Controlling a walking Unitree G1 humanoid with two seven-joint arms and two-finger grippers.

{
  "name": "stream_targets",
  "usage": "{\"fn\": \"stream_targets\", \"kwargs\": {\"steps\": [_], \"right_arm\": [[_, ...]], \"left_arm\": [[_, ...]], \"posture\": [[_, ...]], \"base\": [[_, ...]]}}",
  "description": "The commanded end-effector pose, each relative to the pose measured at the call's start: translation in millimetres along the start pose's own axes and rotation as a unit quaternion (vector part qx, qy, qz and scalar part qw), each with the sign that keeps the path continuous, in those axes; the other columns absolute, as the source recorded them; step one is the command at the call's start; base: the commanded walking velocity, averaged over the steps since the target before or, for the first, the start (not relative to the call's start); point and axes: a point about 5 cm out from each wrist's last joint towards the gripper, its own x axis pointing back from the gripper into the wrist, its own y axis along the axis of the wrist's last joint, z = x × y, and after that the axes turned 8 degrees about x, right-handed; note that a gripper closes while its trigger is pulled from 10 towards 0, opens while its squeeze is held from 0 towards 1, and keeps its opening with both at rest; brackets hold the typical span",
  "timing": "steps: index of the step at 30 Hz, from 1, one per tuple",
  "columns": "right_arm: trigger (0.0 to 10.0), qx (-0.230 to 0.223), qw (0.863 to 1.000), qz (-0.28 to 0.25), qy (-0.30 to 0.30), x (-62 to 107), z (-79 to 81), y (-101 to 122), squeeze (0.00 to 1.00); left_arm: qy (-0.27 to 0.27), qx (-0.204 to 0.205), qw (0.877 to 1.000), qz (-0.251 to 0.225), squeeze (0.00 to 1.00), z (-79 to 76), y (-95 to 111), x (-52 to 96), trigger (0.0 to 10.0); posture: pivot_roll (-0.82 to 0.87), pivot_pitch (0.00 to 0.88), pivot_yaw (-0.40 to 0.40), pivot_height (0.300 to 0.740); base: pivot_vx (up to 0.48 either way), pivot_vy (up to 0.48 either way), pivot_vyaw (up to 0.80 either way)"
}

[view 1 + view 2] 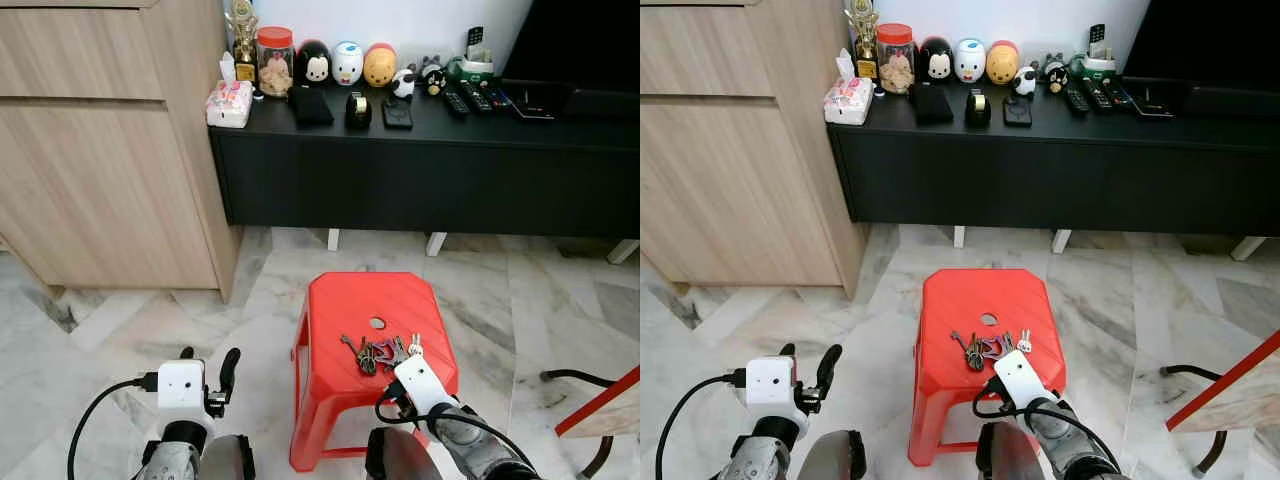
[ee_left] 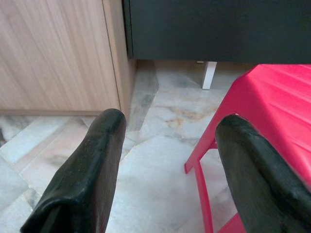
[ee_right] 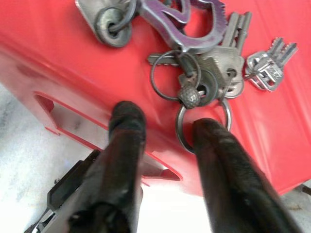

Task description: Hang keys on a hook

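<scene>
At the bottom centre of the left eye view, the right gripper (image 1: 400, 366) rests at the near edge of the red stool (image 1: 345, 300), just short of the keys (image 1: 378, 351). The right wrist view adds detail the head views lack: the fingers (image 3: 124, 145) are spread narrowly apart, and one fingertip sits at or inside the lowest key ring, touching it or nearly so. Nothing is clamped between them. The bunch there resolves into a purple carabiner (image 3: 187, 19), several rings and silver keys lying flat on the seat.

At the lower left of the left eye view, the left gripper (image 1: 207, 368) hovers over the marble floor (image 1: 120, 330) beside the stool. The left wrist view shows its fingers (image 2: 92, 170) set wide, with nothing between them, and the stool's corner and leg at the right.

Both forearms are cut off by the bottom edge. The right gripper's fingertips are hidden behind its white housing in the head views.

Open floor surrounds the stool on the left and beyond. Farther back stands the wooden cabinet (image 1: 100, 150) at upper left and the black console (image 1: 420, 170) across the top, with jars and remotes on it.
</scene>
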Motion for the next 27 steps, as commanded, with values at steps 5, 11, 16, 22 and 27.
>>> {"fn": "stream_targets", "kwargs": {"steps": [5, 11, 16, 22, 27], "right_arm": [[0.0, -0.005, 1.0, 0.026, 0.0, 2.0, -0.3, -11, 0.0], [0.0, -0.007, 1.0, 0.025, -0.001, 1.6, -0.8, -10, 0.0], [0.0, -0.013, 1.0, 0.012, -0.004, 1.0, -2.3, -5, 0.0], [0.0, -0.026, 0.999, -0.017, -0.01, -1.4, -5.3, 8, 0.0], [0.0, -0.041, 0.998, -0.037, -0.019, -2.7, -8.9, 18, 0.0]], "left_arm": [[-0.005, -0.002, 1.0, 0.01, 0.0, -1.4, 0, 1.5, 10.0], [-0.007, -0.004, 1.0, 0.014, 0.0, -1.4, 0, -0.1, 10.0], [-0.008, -0.006, 1.0, 0.014, 0.0, -1.7, 0, -2.7, 10.0], [-0.007, -0.006, 1.0, 0.012, 0.0, -2.5, 1, -7.9, 10.0], [-0.006, -0.006, 1.0, 0.009, 0.0, -2.0, 1, -12.0, 10.0]], "posture": [[0.11, 0.117, -0.076, 0.604], [0.11, 0.113, -0.072, 0.604], [0.11, 0.102, -0.072, 0.604], [0.11, 0.083, -0.075, 0.604], [0.11, 0.069, -0.077, 0.604]], "base": [[0.0, 0.0, 0.0], [0.0, 0.0, 0.0], [0.0, 0.0, 0.0], [0.0, 0.0, 0.0], [0.0, 0.0, 0.0]]}}
